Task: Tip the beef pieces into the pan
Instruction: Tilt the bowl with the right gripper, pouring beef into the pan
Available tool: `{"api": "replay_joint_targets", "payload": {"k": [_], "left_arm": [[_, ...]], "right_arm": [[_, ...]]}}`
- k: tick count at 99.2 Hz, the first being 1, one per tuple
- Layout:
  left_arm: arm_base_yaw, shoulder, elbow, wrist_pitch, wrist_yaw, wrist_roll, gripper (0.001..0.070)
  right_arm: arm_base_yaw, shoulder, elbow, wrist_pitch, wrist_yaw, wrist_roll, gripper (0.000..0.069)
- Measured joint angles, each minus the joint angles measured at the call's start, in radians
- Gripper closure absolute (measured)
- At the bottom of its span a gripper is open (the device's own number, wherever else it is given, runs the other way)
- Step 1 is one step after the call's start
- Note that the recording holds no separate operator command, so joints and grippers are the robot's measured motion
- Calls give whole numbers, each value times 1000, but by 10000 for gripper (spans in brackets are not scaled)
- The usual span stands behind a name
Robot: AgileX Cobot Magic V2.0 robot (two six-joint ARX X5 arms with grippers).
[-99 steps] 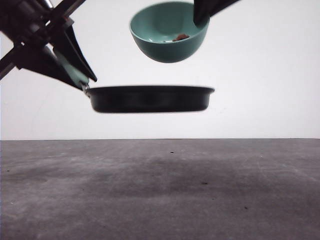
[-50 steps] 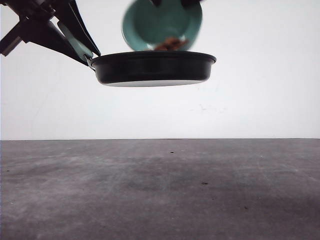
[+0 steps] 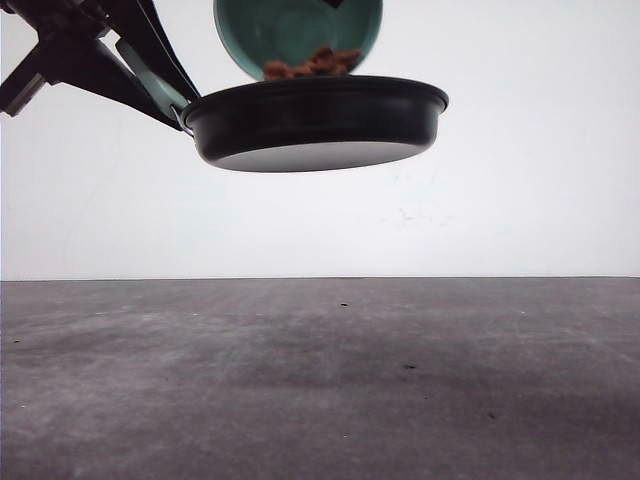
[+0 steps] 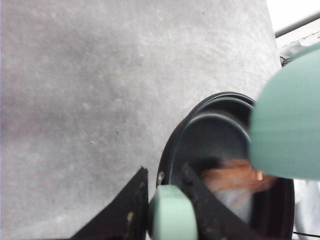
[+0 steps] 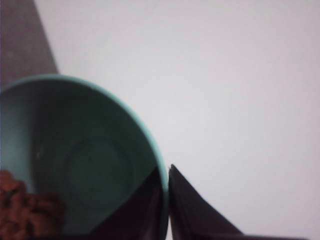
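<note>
the pouring step is in hand now. the left gripper (image 4: 162, 212) is clenched on the mint-green handle (image 4: 170, 215) of the pan (image 3: 318, 120) and holds it high in the air, well above the bench (image 3: 320, 380), over its middle, as seen left to right. the right gripper (image 5: 167, 200) pinches the rim of the teal bowl (image 3: 298, 35), one finger inside the wall and one outside, and holds the bowl tipped steeply just above the far edge of the pan.

the beef pieces (image 3: 312, 63) lie gathered at the lowest part of the bowl, at its rim, right over the pan. in the left wrist view a blurred reddish mass (image 4: 235, 177) shows under the bowl inside the pan, so i judge that some pieces are falling or have already landed, but the blur does not let me be sure.

the long axis of the pan, from handle to far rim, runs left to right along the bench, with the handle pointing to the left and a little upward. the open mouth of the bowl faces toward the camera and downward.

the next move, i think, calls for more tilt of the bowl while its rim remains over the middle of the pan, and for a level, steady pan.
</note>
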Motion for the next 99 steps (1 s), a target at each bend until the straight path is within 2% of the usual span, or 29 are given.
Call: {"api": "replay_joint_targets", "payload": {"k": [40,65,88,99], "left_arm": [[33,0,0,-24,6,-7,651],[65,0,0,-24,6,-7,651],[83,0,0,-23,4,-7,651],[84,0,0,-23,-2,-7,651]], "right_arm": [[-33,0,0,129,-36,-90,680],[-33,0,0,192,-71,-94,680],[-34,0,0,194,-96,-84,680],[-47,0,0,194,-148,-85,680]]}}
